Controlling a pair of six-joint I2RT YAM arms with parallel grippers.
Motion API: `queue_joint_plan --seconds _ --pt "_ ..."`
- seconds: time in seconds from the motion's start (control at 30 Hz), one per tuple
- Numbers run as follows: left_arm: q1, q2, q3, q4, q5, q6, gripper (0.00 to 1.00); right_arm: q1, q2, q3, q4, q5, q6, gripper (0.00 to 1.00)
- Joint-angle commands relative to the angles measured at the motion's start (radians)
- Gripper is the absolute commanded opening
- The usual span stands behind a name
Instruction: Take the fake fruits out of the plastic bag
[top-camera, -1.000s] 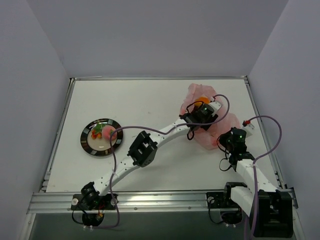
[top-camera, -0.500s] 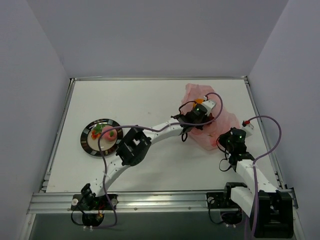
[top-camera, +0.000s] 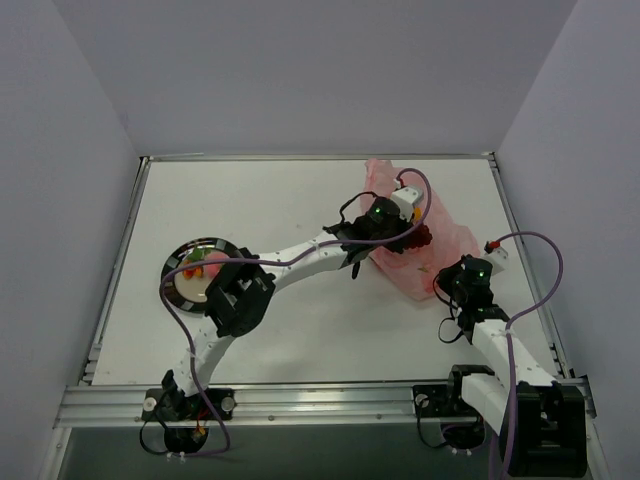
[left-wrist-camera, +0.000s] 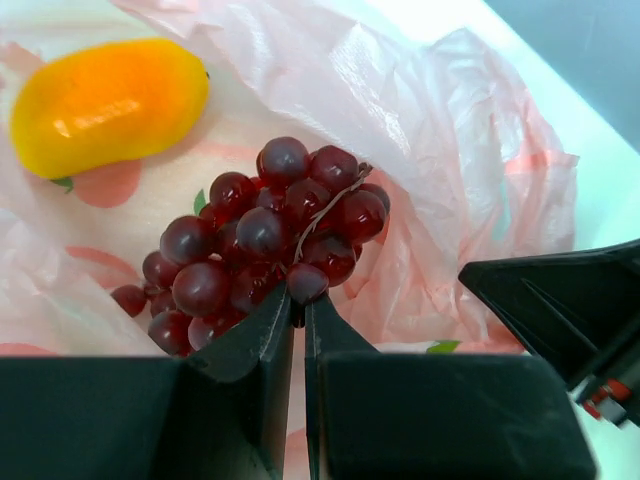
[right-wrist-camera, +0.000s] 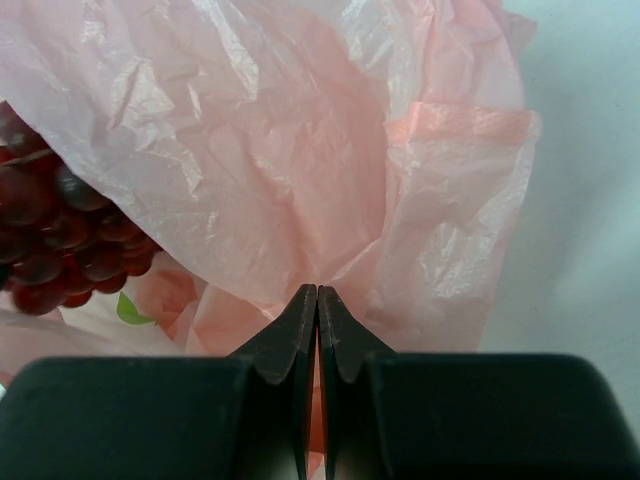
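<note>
The pink plastic bag (top-camera: 445, 250) lies crumpled at the back right of the table. A bunch of dark red grapes (left-wrist-camera: 265, 230), one of the fake fruits, hangs over the bag's opening, and my left gripper (left-wrist-camera: 298, 302) is shut on its lowest grape. From above, the grapes (top-camera: 420, 237) show just past the left gripper (top-camera: 406, 230). A yellow-orange oval fruit (left-wrist-camera: 105, 100) rests on the bag further in. My right gripper (right-wrist-camera: 317, 292) is shut on a fold of the plastic bag (right-wrist-camera: 300, 150) at its near edge. A pink-red fruit and a red-and-green piece (top-camera: 196, 266) sit on the plate.
The round dark-rimmed plate (top-camera: 176, 262) stands at the left of the table, partly under the left arm's elbow (top-camera: 238, 298). The right arm (top-camera: 480, 310) reaches in from the front right. Walls enclose the table on three sides.
The left gripper has closed on the grapes and drawn back to the left, bringing the bunch into view above the bag. The left elbow has swung over the plate. The right arm has stayed put.
</note>
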Motion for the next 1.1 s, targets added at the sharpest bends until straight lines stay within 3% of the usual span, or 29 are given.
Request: queue_joint_plan --seconds 0.0,0.17,0.37,0.87,1.0,1.07 --pt "0.025 -0.152 -0.027 0.156 0.005 -0.018 0.02 0.004 -0.02 -0.009 0.019 0.025 0.004 0.0" --pt "0.088 -0.17 -0.027 0.198 0.108 -0.108 0.03 0.003 -0.025 -0.01 0.019 0.027 0.004 0.0" --pt "0.116 -0.209 -0.045 0.198 0.104 -0.119 0.02 0.003 -0.013 -0.008 0.019 0.025 0.002 0.0" --pt "0.133 -0.133 0.212 0.291 0.283 -0.265 0.02 0.006 0.003 -0.002 0.024 0.022 -0.004 0.0" --pt "0.133 -0.168 0.188 0.337 0.314 -0.308 0.02 0.006 0.001 -0.002 0.022 0.024 -0.002 0.0" --pt "0.133 -0.219 0.089 0.409 0.297 -0.321 0.02 0.006 0.0 -0.002 0.022 0.024 -0.004 0.0"
